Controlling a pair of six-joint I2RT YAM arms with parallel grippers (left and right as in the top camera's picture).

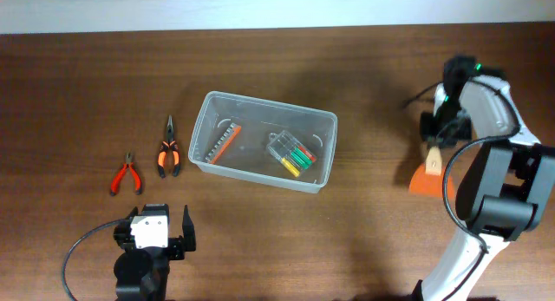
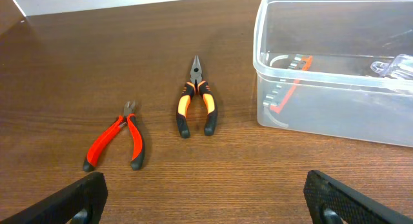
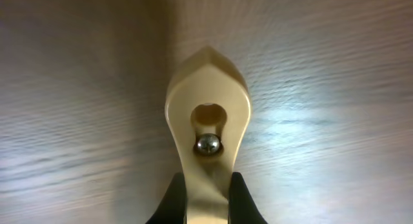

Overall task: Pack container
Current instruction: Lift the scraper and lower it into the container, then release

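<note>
Cream scraper handle (image 3: 207,98) is pinched by down-pointing right end effector (image 3: 208,195); left end effector (image 2: 213,198) hovers spread.

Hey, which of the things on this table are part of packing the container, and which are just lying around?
For the job:
clear plastic container
orange bit-holder strip and clear case of coloured bits, already inside
red-handled pliers
orange-and-black needle-nose pliers
cream-handled orange scraper, in the right gripper

Just lying about:
none seen; only the brown wooden table underneath
</note>
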